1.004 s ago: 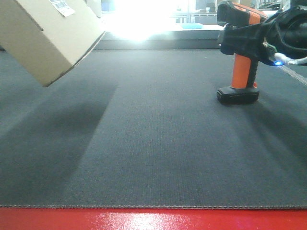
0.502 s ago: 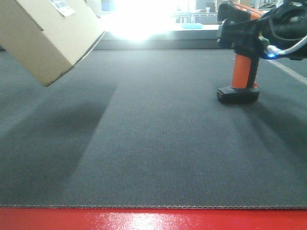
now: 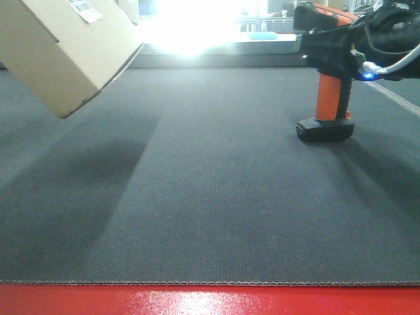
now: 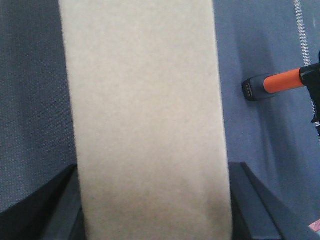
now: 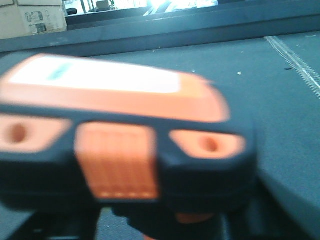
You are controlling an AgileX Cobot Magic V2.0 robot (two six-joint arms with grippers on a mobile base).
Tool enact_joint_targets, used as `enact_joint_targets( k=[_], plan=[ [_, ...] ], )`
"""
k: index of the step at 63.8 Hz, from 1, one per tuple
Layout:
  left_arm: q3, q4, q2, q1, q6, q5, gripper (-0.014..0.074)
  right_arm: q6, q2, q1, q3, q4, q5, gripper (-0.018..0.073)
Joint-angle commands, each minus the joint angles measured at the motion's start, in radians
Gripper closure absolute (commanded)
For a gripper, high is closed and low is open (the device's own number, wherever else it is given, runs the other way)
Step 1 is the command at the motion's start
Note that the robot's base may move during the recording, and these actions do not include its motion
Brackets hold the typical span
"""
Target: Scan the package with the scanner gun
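Package (image 3: pixel 65 59) tilted, white barcode label (image 3: pixel 85 9) on upper face; print unreadable.

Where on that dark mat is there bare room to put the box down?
The widest bare stretch of the mat runs from under the lifted package across to the scanner gun and forward to the red edge. It is crowded only at the far right, where the right hand grips the scanner gun standing on its base.
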Motion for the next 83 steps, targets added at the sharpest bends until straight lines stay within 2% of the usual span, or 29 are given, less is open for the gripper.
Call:
enact_joint_targets(
  k=[1,9,10,15,24,36,49,55,67,83],
  plan=[
    [-0.001,-0.022,-0.012,-0.004,-0.006,-0.007,0.0708,-0.001,0.003,-0.003,-0.005,-0.007,-0.022,0.0447],
    [-0.001,-0.022,-0.012,-0.004,-0.006,-0.007,0.0708,-0.001,0.003,-0.003,-0.005,-0.007,-0.024,0.0718],
    [-0.001,-0.022,-0.012,-0.004,-0.006,-0.007,0.0708,-0.001,0.003,-0.003,-0.005,-0.007,-0.024,0.0727],
    [-0.001,-0.022,-0.012,-0.004,-0.006,-0.007,0.0708,-0.001,-0.009,-0.003,-0.005,-0.007,-0.029,0.0713],
    [-0.001,-0.022,-0.012,-0.004,-0.006,-0.007,0.0708,-0.062,-0.062,-0.003,-0.005,-0.007,-0.024,0.0713],
    [-0.001,-0.022,-0.012,-0.004,-0.006,-0.007,0.0708,-0.238,-0.182,-0.003,-0.01,-0.007,0.004,0.0713],
    [-0.001,-0.02,-0.012,-0.004,-0.006,-0.007,0.0708,-0.472,-0.273,-0.004,-0.094,0.003,0.236,0.0713],
    [-0.001,-0.017,-0.012,-0.004,0.004,-0.007,0.0708,-0.539,-0.288,-0.004,-0.137,0.005,0.308,0.0713],
    [-0.001,0.034,-0.012,-0.004,0.004,-0.007,0.0708,-0.657,-0.292,-0.025,-0.207,0.007,0.427,0.0713],
    [-0.001,0.038,-0.012,-0.004,0.004,-0.007,0.0708,-0.659,-0.292,-0.093,-0.218,0.007,0.453,0.0713]
  ],
)
